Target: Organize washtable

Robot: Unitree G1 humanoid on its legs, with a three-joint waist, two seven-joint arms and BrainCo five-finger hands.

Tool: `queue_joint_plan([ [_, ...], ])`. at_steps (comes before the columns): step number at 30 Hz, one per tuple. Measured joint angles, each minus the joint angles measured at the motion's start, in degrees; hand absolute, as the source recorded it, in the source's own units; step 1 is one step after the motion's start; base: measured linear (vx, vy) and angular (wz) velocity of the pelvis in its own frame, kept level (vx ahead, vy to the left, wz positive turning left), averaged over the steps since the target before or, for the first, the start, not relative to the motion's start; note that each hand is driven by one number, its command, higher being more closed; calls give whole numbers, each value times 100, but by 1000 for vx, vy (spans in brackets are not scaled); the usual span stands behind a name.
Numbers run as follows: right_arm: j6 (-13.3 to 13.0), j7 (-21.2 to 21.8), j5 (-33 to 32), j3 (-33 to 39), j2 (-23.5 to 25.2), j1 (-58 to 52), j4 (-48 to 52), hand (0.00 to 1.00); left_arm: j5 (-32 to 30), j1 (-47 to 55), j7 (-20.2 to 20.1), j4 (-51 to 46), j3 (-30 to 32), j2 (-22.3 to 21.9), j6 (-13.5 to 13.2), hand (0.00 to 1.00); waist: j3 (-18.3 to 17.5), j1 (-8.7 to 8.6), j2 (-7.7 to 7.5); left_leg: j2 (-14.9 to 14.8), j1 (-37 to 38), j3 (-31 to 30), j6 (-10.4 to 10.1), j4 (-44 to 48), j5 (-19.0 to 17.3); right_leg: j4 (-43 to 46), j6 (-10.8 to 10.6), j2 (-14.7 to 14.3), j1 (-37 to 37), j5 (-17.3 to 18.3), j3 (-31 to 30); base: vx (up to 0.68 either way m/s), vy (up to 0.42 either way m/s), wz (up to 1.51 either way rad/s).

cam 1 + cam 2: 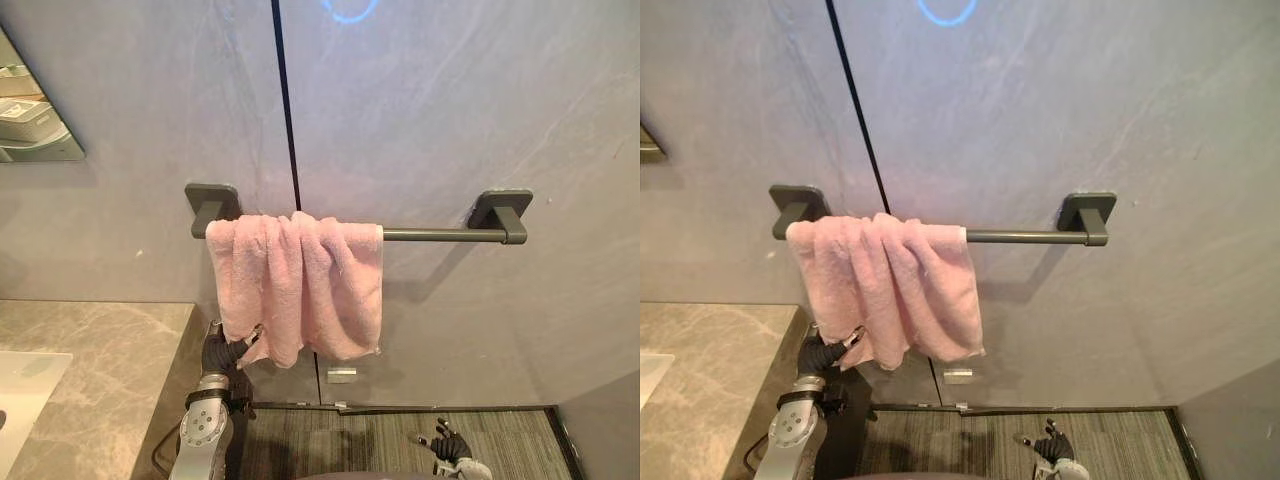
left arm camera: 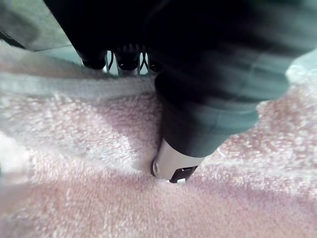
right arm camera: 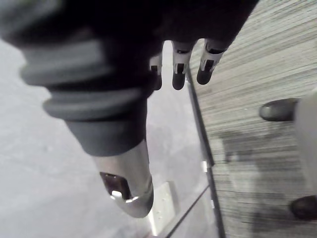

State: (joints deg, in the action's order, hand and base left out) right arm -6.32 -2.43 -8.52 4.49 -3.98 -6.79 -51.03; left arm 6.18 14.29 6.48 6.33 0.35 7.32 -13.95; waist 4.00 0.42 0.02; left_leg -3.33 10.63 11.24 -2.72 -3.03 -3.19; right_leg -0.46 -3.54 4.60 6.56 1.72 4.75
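The left hand (image 1: 222, 350) pinches the lower edge of the towel (image 1: 300, 285) draped over the rail (image 1: 440, 235); the right hand (image 1: 447, 445) hangs low, fingers relaxed.

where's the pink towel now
In the eye views the pink towel hangs bunched over the left end of the dark towel bar, up and right of the marble counter, its lower edge pinched by the left hand.
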Motion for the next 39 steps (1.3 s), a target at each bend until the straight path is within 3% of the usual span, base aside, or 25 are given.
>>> queue_joint_plan([
  [8, -218, 42, 2, -339, 5, -443, 1986, 0, -2, -48, 127, -1, 24, -1, -17, 100, 34, -115, -15, 7, -12, 145, 22, 1, -19, 15, 8, -8, -105, -52, -228, -22, -15, -16],
  [18, -520, 408, -275, -777, 14, -1108, 4911, 0, -13, -38, 262, -498, 14, -81, -34, 100, 195, -119, -39, -17, -138, 366, 46, 395, -303, 46, -41, -19, -276, -105, -579, -34, -10, -17],
  [28, -646, 769, -560, -1192, -260, -1068, 5697, 0, -8, -138, 366, -591, -96, -208, -35, 100, 267, -92, -78, -13, -97, 294, 78, 410, -324, 104, -44, -23, -241, -104, -646, -17, -19, -3],
  [39, -684, 850, -539, -2095, -645, -472, 5715, 0, 44, -243, 365, -599, -518, -269, -64, 100, 269, -87, -79, -16, -129, 281, 81, 523, -324, 224, -45, -20, -284, -104, -666, -52, -24, 0],
])
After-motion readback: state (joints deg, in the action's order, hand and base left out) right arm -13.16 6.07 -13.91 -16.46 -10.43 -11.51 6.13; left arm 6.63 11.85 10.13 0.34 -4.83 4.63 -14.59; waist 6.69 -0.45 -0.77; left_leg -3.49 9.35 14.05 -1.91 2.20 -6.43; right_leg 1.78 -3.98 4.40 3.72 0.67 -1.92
